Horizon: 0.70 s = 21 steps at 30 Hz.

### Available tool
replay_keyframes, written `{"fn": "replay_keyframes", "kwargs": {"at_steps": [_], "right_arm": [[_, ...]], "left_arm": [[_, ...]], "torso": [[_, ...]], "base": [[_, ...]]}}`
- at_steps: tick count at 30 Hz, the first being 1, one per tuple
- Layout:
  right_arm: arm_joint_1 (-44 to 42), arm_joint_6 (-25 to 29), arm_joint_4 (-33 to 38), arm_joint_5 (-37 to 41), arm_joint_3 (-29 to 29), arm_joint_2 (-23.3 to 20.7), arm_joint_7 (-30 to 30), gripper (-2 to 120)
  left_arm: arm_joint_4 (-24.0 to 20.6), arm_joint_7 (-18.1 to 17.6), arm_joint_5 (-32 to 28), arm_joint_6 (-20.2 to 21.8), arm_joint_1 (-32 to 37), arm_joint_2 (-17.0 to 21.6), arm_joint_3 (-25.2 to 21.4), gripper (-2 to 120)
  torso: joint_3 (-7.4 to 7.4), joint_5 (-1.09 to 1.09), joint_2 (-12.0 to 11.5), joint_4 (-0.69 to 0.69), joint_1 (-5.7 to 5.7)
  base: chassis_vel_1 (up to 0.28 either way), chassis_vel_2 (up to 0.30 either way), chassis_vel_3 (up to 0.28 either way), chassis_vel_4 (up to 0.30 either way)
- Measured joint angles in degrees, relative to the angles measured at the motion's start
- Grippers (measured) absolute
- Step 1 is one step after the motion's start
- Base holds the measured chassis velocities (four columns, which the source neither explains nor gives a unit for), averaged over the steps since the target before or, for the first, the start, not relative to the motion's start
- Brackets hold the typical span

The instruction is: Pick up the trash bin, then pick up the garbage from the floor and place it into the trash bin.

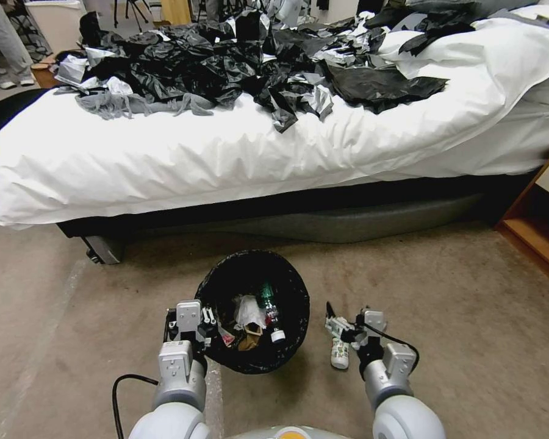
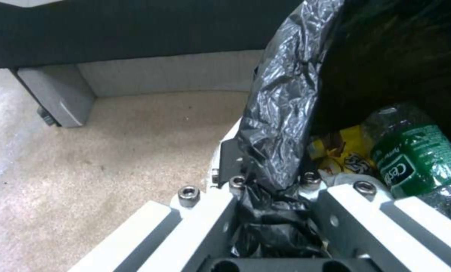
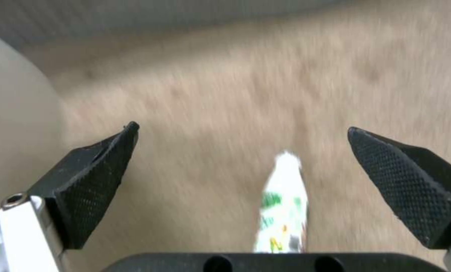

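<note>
A bed (image 1: 274,152) spans the upper half of the frame, its white sheet (image 1: 165,164) hanging over a dark base (image 1: 299,210). Black and grey plastic bags (image 1: 256,67) lie heaped across the top. A grey bed leg (image 1: 104,249) stands at centre left. A wooden nightstand (image 1: 540,225) sits at the right edge. Beige carpet (image 1: 470,317) covers the lower frame.

I see short-pile matt carpet (image 1: 457,317); crinkled glossy black plastic liner (image 2: 280,109) over the bin (image 1: 253,311) rim. My left gripper (image 2: 273,211): smooth white metal, steel bolts. Right gripper (image 3: 243,177): pads (image 3: 401,181) of knurled black rubber. Glossy plastic bottle (image 3: 282,211), white sheet (image 1: 226,158) smooth cloth.
</note>
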Motion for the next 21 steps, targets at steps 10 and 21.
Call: {"fn": "replay_keyframes", "kwargs": {"at_steps": [10,21], "right_arm": [[3.4,-0.5,-10.5,-0.2,0.0,1.1,-2.5,100],[10.0,1.9,-22.5,-0.6,0.7,2.2,-5.2,100]], "left_arm": [[-0.1,0.0,0.0,0.1,0.1,0.0,-0.2,0],[-0.5,0.0,0.4,0.0,1.1,-0.2,-0.1,0]], "torso": [[0.0,-0.01,0.0,-0.01,0.0],[0.0,-0.01,0.0,0.0,0.0]], "base": [[0.0,0.0,0.0,0.0],[0.0,0.0,0.0,0.0]]}}
